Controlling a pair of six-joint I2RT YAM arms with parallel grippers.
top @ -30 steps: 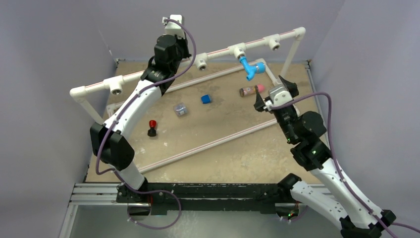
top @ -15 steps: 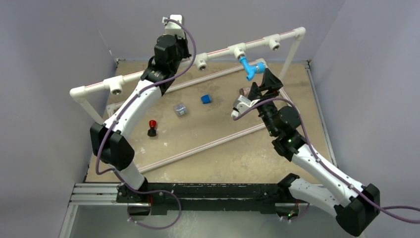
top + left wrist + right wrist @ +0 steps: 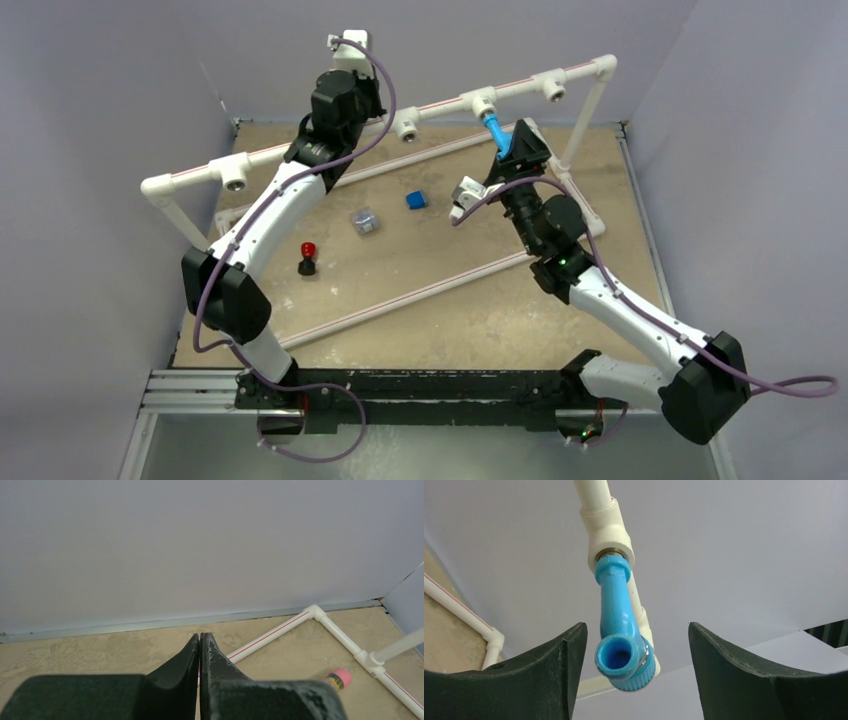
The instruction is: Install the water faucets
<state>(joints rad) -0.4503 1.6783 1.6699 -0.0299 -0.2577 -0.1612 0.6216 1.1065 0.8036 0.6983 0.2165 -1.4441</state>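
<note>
The light-blue plastic water faucet (image 3: 620, 625) sits with its upper end seated in a white plastic tee fitting (image 3: 608, 535) on the raised white pipe rail (image 3: 300, 148). Its open round mouth faces my right wrist camera. My right jaws stand wide apart with nothing in them, one on each side of the faucet and not touching it. The gap is narrower at the jaw on the left of that view. Above and behind the jaws there is the white pipe rail in front of plain lavender wall (image 3: 734, 555).

My left jaws are pressed together at the tips with nothing between them. They are held high near the back wall, well apart from the faucet. Ahead of them and lower down, a white pipe frame (image 3: 280, 630) lies flat on the bench and turns a corner. A brown cylinder with a pink cap (image 3: 339, 678) rests just beside that pipe, to the right of these jaws.

The bench (image 3: 450, 310) is a mottled sandy surface closed in by walls on three sides. In the open stretch between my two arms lie a small dark-blue cube (image 3: 416, 200), a small clear plastic box (image 3: 365, 221) and a short black piece with a red top (image 3: 308, 257). All three are apart from one another. I cannot tell what is in the box.
</note>
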